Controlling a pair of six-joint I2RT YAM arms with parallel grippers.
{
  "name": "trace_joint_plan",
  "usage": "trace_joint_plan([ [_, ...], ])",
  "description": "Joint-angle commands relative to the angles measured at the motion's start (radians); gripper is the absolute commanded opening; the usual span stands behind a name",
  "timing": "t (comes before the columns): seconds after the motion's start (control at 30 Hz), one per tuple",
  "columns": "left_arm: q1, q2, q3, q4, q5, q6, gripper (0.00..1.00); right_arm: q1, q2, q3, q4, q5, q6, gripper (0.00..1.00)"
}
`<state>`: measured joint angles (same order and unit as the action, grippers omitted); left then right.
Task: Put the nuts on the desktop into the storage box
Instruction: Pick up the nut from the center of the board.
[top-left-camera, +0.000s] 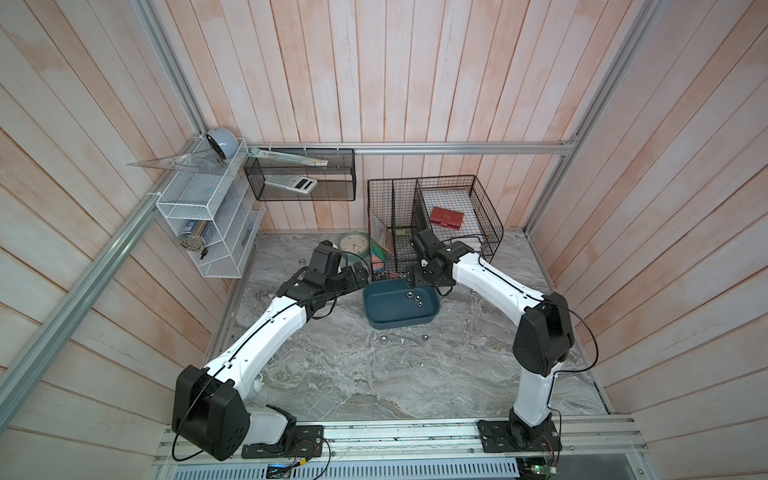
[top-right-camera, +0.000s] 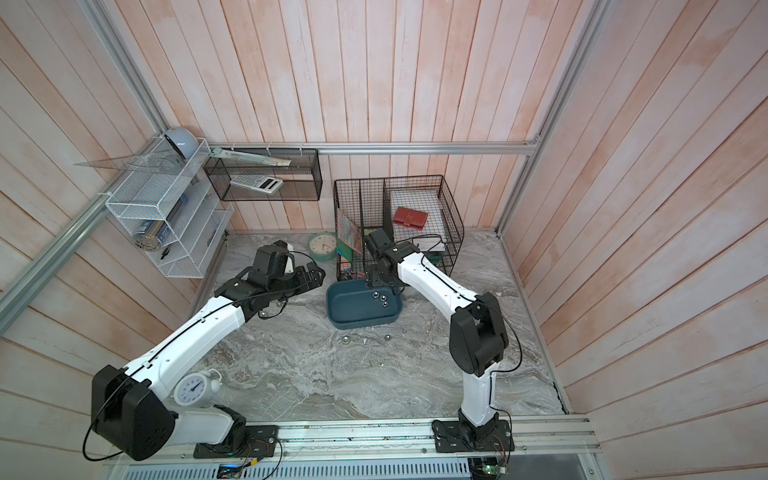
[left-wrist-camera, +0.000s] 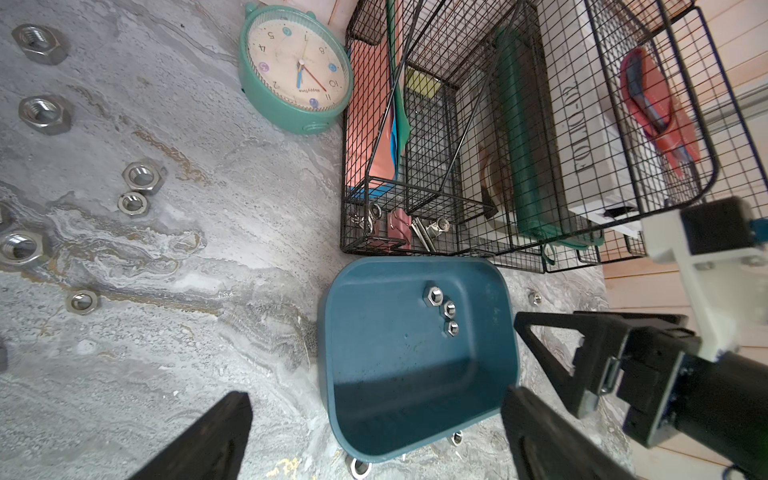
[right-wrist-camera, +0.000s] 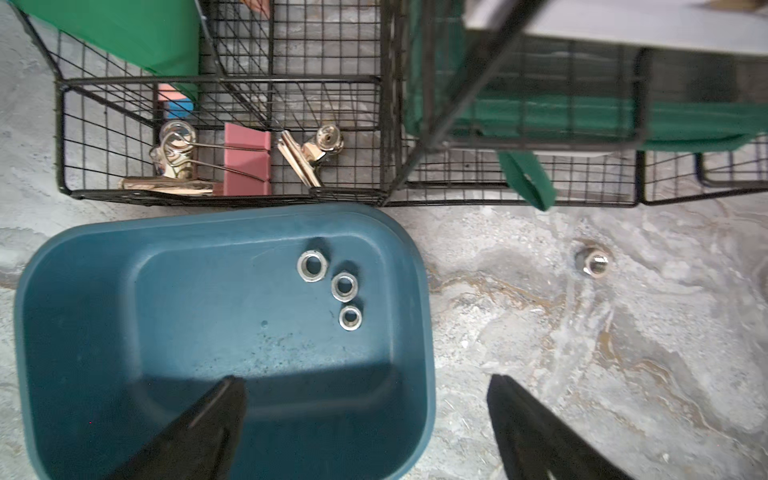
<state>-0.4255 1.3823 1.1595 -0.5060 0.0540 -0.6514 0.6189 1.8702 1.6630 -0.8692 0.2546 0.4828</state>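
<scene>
sitting on the worktop (top-left-camera: 374, 382), just near of the black wire organiser (top-left-camera: 432, 216): storage box (top-left-camera: 399, 326). three nuts (right-wrist-camera: 328, 286) lie clustered on its floor, toward the far right corner. right jaws spread wide and empty over the box's right wall, one finger (right-wrist-camera: 199, 432) above the box, the other above bare worktop. left jaws wide open, empty, just left of the box. loose nuts (top-left-camera: 382, 340) lie near of the box; single nut (right-wrist-camera: 592, 262) to its right; more nuts (left-wrist-camera: 143, 178) scattered left.
</scene>
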Motion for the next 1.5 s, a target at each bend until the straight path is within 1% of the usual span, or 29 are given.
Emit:
trace_joint_plan([
  [0.0, 0.004, 0.018, 0.021, 0.021, 0.022, -0.002, 1.00, -0.008, -0.066, -0.043, -0.007, 0.090, 0.046, 0.98],
  [0.23, 0.004, 0.017, 0.017, 0.021, 0.021, -0.006, 1.00, -0.070, -0.173, -0.175, 0.035, 0.120, 0.087, 0.98],
  [0.4, 0.004, 0.024, 0.026, 0.017, 0.020, -0.005, 1.00, -0.150, -0.239, -0.261, 0.058, 0.109, 0.113, 0.98],
  [0.53, 0.004, 0.029, 0.033, 0.009, 0.020, -0.003, 1.00, -0.228, -0.280, -0.350, 0.116, 0.079, 0.136, 0.98],
  [0.67, 0.005, 0.029, 0.035, 0.004, 0.018, -0.002, 1.00, -0.310, -0.296, -0.421, 0.169, 0.038, 0.149, 0.98],
  [0.8, 0.004, 0.029, 0.039, -0.001, 0.013, 0.001, 1.00, -0.384, -0.267, -0.448, 0.199, 0.004, 0.145, 0.97],
  [0.97, 0.004, 0.036, 0.052, -0.008, 0.011, 0.002, 1.00, -0.478, -0.184, -0.450, 0.263, -0.097, 0.139, 0.81],
  [1.03, 0.004, 0.040, 0.058, -0.014, 0.007, 0.003, 1.00, -0.501, -0.130, -0.419, 0.257, -0.152, 0.133, 0.75],
  [1.07, 0.004, 0.040, 0.061, -0.016, 0.007, 0.003, 1.00, -0.514, -0.098, -0.391, 0.248, -0.193, 0.093, 0.71],
  [1.17, 0.004, 0.040, 0.063, -0.020, 0.001, 0.001, 1.00, -0.527, -0.010, -0.347, 0.247, -0.243, 0.071, 0.62],
  [1.47, 0.004, 0.022, 0.049, -0.026, -0.019, -0.015, 1.00, -0.533, 0.093, -0.308, 0.292, -0.274, 0.065, 0.59],
])
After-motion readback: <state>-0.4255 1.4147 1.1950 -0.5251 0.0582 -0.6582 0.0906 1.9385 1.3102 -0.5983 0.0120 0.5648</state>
